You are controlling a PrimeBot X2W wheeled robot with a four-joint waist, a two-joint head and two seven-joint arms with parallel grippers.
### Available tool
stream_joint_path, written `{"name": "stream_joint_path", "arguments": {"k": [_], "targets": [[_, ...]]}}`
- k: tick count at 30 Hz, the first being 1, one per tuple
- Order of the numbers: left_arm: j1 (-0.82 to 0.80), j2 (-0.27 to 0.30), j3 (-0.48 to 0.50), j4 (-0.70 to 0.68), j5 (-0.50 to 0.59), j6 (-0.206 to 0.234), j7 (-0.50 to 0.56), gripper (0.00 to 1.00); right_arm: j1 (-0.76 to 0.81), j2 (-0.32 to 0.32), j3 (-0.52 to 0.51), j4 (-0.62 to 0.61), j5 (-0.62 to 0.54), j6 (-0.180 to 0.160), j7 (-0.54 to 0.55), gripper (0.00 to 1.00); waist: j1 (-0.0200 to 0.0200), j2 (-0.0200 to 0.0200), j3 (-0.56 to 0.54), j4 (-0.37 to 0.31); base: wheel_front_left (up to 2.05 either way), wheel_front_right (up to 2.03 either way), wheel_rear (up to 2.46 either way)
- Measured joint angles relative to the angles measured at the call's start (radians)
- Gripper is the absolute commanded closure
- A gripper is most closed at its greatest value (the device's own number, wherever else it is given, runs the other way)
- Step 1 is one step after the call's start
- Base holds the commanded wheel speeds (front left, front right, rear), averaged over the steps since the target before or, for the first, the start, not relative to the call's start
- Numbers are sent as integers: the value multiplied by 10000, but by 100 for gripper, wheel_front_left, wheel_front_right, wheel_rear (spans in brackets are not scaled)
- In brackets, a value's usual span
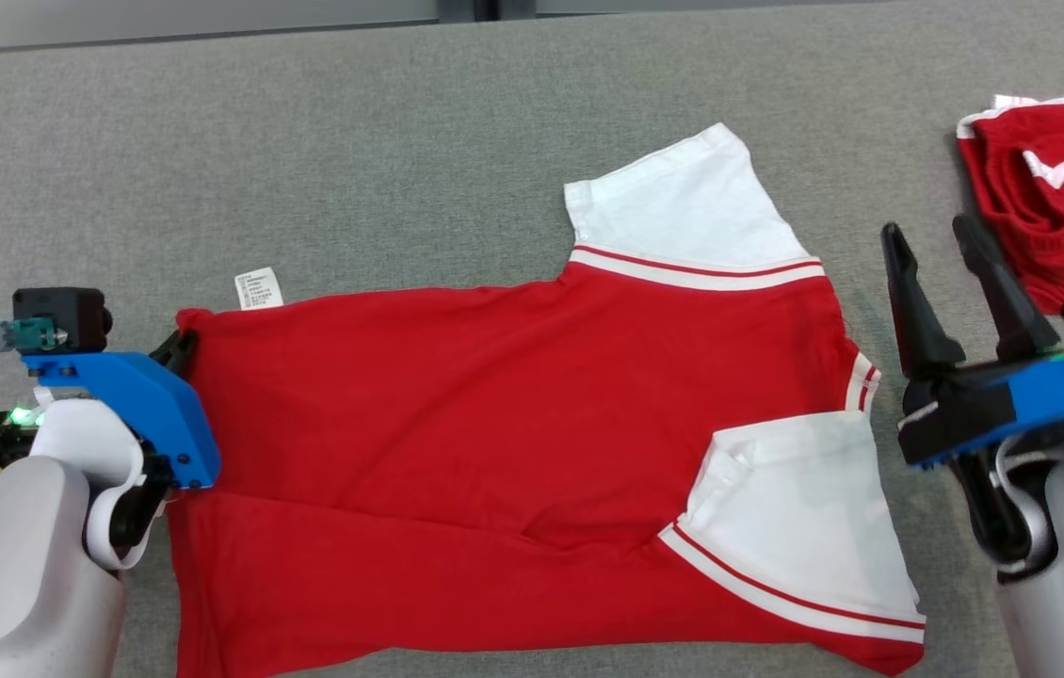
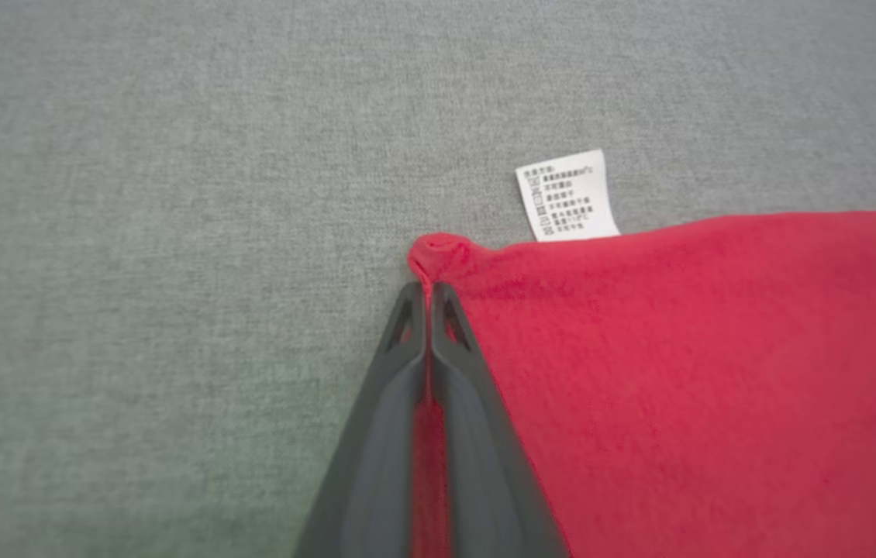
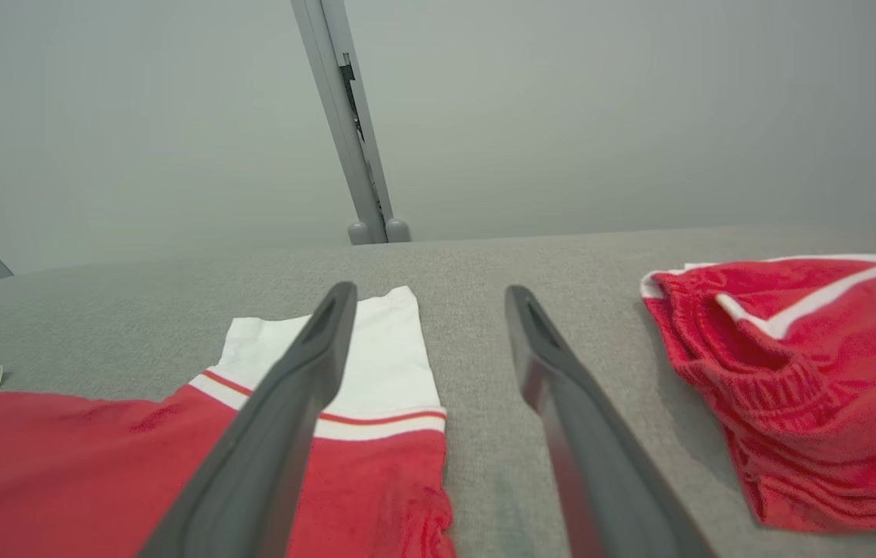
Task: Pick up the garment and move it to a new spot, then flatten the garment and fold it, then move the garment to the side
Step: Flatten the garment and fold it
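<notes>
While left jaws pinch garment (image 2: 686, 372) corner – seemingly firm | right jaws open, beside sleeve

Red, white-sleeved garment (image 1: 513, 395), partly folded

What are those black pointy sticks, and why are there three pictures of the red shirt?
The sticks are a robot's fingers. It has two arms, each ending in a gripper. One picture comes from a camera on its head, looking down; the other two come from cameras on its wrists, looking along the fingers. On the grey cloth surface lies a red shirt with white sleeves and a small white label. The left gripper is shut, pinching the shirt's corner. The right gripper is open, beside the shirt's other end, holding nothing. Further right lies another red garment with white trim.
</notes>
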Motion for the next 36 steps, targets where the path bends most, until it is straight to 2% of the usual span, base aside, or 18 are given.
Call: {"name": "stream_joint_path", "arguments": {"k": [7,13,16,17,23,25,29,36], "targets": [[-635,-441,-426,-209,107,-58,-251,100,-2680,-757,913,2625,872,0,629,0,1,1,494,635,0,0,0],[-1229,-729,-765,-81,163,-132,-594,100,-4669,-1120,1668,4953,1179,0,1429,0,1,1,1073,1245,0,0,0],[-1402,-813,-878,-2,161,-186,-713,100,-5226,-1197,1887,5637,1189,0,1722,0,1,1,1238,1425,0,0,0],[-1549,-882,-978,77,140,-209,-813,100,-5756,-1243,2134,6226,1195,0,2004,0,0,0,1380,1572,0,0,0],[-1781,-920,-1168,190,90,-215,-1099,100,-6770,-1220,2604,7476,1273,0,2784,0,0,-1,1566,1734,0,0,0],[-1818,-917,-1237,253,75,-215,-1160,100,-7080,-1223,2847,7758,1338,0,3108,100,0,-2,1561,1730,0,0,0],[-1848,-861,-1337,322,4,-217,-1256,100,-7310,-1248,3244,7940,1574,0,3221,100,0,-1,1487,1691,0,0,0],[-1803,-658,-1400,21,19,-217,-1509,100,-6868,-1720,3434,6984,2138,2,1139,100,0,-1,989,1578,0,0,0]]}}
